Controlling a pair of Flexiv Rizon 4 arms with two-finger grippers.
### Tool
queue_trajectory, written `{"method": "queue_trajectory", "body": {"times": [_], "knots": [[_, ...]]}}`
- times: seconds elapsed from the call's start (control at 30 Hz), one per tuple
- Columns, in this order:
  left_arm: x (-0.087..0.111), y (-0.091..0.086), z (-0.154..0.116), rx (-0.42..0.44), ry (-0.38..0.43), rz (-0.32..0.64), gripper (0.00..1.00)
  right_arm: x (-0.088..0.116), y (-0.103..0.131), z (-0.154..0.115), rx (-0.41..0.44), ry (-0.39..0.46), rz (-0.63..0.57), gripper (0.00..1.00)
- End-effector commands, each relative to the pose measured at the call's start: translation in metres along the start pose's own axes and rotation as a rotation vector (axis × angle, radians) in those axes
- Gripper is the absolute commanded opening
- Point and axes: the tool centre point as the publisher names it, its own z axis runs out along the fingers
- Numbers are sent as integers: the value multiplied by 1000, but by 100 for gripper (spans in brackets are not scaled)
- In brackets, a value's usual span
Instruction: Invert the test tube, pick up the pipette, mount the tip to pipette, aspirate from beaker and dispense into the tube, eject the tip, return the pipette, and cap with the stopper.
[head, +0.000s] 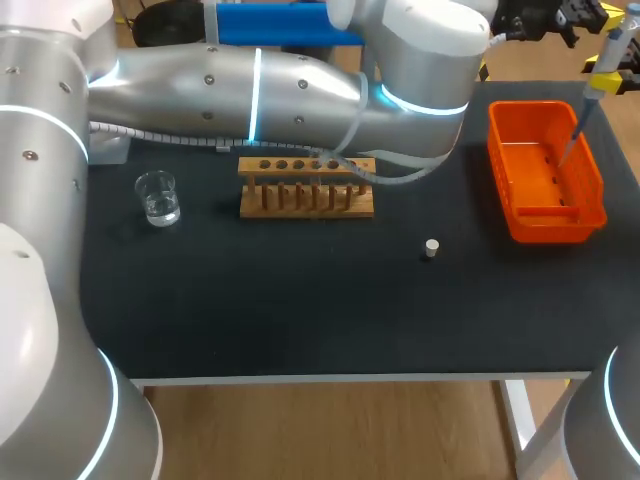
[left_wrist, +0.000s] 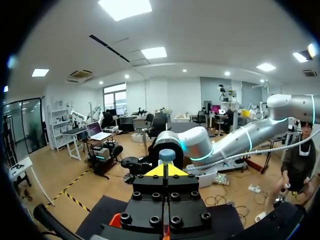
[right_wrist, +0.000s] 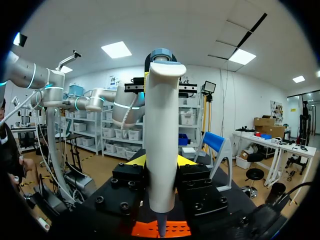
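My right gripper (head: 607, 75) (right_wrist: 160, 162) is shut on the white pipette (right_wrist: 161, 135) and holds it upright above the orange tray (head: 520, 215) at the back right. The pipette's thin lower end (head: 575, 135) points down into the tray. My left gripper (head: 545, 20) (left_wrist: 166, 170) is shut, its yellow tips right at the pipette's blue-grey top button (left_wrist: 166, 154) (right_wrist: 162, 54). A wooden tube rack (head: 306, 200) stands mid-table with a clear test tube (head: 345, 166) near its right end. The small white stopper (head: 431, 248) lies on the mat in front of the rack, to its right. The glass beaker (head: 158, 197) stands at the left.
My left arm (head: 300, 95) stretches across the back of the table, just above the rack. The black mat (head: 300, 300) covers the table, with open room along its front between the beaker and the stopper.
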Motion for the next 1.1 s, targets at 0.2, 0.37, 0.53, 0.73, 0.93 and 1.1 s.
{"method": "queue_trajectory", "body": {"times": [0.2,0.37,0.53,0.73,0.93,1.1], "knots": [[2,11,4,103,-9,9,0,0,2,0,2,1,-1,0],[3,13,5,97,-5,20,0,0,2,0,2,1,-1,0],[3,15,6,97,-1,16,0,0,2,0,2,1,-1,0],[3,19,9,87,4,6,0,0,2,0,2,1,-1,0],[4,22,10,76,6,2,0,0,2,0,2,1,-1,0],[4,24,10,69,7,-9,0,0,2,0,2,1,-1,0]]}}
